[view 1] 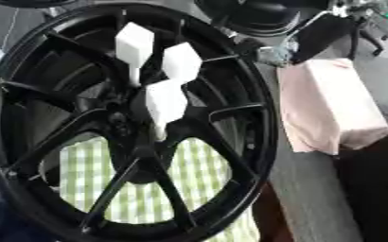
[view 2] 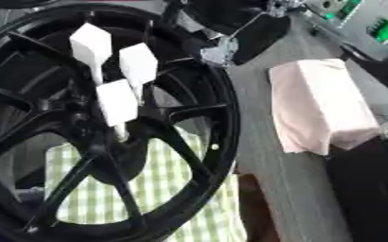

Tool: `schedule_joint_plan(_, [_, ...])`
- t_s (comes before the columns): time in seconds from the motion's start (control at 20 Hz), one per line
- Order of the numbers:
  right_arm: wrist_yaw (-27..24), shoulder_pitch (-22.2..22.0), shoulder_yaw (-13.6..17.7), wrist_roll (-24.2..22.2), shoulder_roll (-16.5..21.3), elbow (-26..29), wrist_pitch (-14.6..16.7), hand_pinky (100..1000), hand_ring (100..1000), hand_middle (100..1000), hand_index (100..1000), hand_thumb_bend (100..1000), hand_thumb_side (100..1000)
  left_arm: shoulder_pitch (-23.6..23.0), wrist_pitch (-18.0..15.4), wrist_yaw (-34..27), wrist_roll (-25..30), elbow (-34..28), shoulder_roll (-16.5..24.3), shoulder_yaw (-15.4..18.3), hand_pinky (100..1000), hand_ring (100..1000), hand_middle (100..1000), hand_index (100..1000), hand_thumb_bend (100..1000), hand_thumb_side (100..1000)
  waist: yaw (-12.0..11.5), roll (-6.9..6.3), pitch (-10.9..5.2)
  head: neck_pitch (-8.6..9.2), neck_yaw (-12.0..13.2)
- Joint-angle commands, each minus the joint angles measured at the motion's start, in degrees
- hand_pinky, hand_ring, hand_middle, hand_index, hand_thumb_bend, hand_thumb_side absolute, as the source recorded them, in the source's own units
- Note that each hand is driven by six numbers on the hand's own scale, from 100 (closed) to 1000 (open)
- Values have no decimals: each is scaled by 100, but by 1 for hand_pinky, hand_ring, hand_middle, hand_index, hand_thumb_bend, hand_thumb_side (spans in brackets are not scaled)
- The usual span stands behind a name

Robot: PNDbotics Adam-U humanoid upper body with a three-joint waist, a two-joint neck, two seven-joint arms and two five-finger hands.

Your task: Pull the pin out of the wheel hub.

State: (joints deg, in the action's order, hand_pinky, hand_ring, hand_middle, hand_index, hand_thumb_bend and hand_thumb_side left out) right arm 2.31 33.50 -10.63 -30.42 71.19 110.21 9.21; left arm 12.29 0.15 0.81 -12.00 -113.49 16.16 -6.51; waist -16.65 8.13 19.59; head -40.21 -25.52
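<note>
- Across most of both views stands a large glossy black spoked wheel hub (view 1: pixel 131 127), tilted, with its face toward the camera and its rim running from the upper left to the bottom edge.
- Behind the spokes a green-and-white checked cloth (view 1: pixel 189 189) shows through the lower openings.
- Right of the wheel runs a grey table surface (view 2: pixel 272 156), and on it lies a pale pink folded cloth or padded block (view 2: pixel 321 104), near the rim but apart from it.
- At the far edge sit dark shapes, and in the right eye view a grey machine panel with green parts (view 2: pixel 379 28).
- At the hub's centre three white pins with blocky heads (view 1: pixel 166 101) stick out, their thin stems seated near the centre; their long axes run up and slightly toward the camera, and the heads fan apart.
- Neither robot hand can be picked out with certainty, though the dark shape at the upper right may be part of an arm, so I cannot tell how the hands stand.
</note>
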Motion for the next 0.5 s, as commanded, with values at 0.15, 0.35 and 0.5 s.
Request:
schedule_joint_plan(0.15, [330,507,-266,-344,-142,-391,-6,909,995,789,855,153,511,68,-11,-32,42,-110,150,-17,909,750,646,829,175,768,-16,-22,-177,25,-73])
schedule_joint_plan(0.35, [365,773,-417,-603,-332,-637,95,922,1000,819,885,220,478,71,-4,-45,41,-110,146,-11,910,750,646,829,176,768,-34,-6,-189,105,-78])
schedule_joint_plan(0.5, [251,880,-457,-904,-407,-748,221,930,1000,823,890,228,469,66,-1,-43,33,-110,144,-3,910,750,646,829,175,770,-42,8,-188,110,-76])
